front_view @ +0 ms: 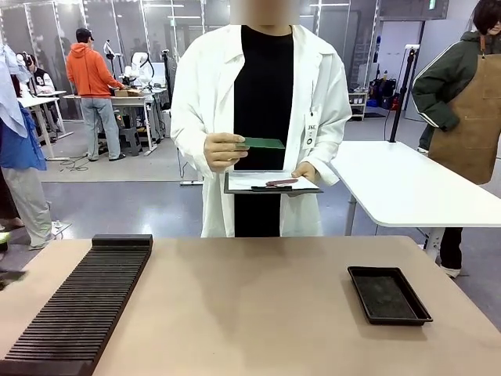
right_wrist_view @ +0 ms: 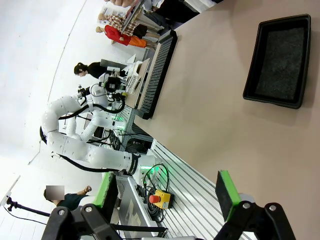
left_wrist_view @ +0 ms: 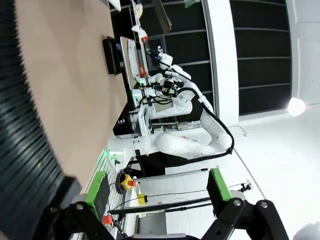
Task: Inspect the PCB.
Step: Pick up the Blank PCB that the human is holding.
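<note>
A person in a white coat stands at the far side of the table and holds the PCB [front_view: 264, 143], a thin dark green board, flat at chest height in one hand. The other hand carries a clipboard [front_view: 270, 184] with white paper and a pen. In the left wrist view my left gripper [left_wrist_view: 157, 192] stands open with nothing between its green-padded fingers, off the table's edge. My right gripper [right_wrist_view: 167, 192] is open too, held clear of the table's near side with nothing in it.
A long black ribbed rack [front_view: 82, 301] lies on the left of the tan table [front_view: 250, 305]. A black shallow tray [front_view: 388, 294] sits at the right, also seen as the tray [right_wrist_view: 278, 62]. A white table [front_view: 407, 188] and other people stand behind.
</note>
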Robot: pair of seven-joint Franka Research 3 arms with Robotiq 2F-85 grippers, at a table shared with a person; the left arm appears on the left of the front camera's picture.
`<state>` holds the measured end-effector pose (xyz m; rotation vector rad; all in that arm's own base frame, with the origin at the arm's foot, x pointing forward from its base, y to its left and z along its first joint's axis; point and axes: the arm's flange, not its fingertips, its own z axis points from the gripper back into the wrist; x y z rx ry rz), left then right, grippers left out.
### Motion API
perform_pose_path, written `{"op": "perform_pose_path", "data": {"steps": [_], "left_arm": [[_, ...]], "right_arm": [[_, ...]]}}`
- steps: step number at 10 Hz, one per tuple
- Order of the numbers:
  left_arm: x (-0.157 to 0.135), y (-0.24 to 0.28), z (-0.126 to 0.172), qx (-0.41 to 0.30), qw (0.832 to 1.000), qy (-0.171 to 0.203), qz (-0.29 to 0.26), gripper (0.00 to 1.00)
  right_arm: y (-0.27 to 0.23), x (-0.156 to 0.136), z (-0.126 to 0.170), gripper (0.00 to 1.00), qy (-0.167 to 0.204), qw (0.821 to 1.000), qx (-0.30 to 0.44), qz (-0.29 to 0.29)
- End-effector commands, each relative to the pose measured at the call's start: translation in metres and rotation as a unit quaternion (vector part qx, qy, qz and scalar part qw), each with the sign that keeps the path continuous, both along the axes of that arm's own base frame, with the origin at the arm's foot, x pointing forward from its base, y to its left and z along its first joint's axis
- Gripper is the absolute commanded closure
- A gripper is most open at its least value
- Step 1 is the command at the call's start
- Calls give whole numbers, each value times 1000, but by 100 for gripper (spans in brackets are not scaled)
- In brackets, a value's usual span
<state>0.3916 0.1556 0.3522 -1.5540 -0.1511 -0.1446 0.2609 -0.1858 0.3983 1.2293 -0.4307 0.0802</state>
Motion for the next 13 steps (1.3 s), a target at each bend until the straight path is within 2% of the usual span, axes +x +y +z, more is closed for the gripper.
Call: {"op": "perform_pose_path", "data": {"steps": [1,3,5,6,13], "left_arm": [[-45,44,-10,-31,999,-7,21,0],[-85,75,-25,-60,998,-14,22,0],[-101,85,-29,-74,996,-43,36,0],[-96,80,-21,-51,998,-8,40,0],[-96,80,-21,-51,998,-8,40,0]], "right_arm": [[0,1,2,0,-13,1000,4,0],[0,1,2,0,-13,1000,4,0],[0,1,2,0,-13,1000,4,0],[0,1,2,0,-13,1000,4,0],[0,1,2,0,-13,1000,4,0]]}}
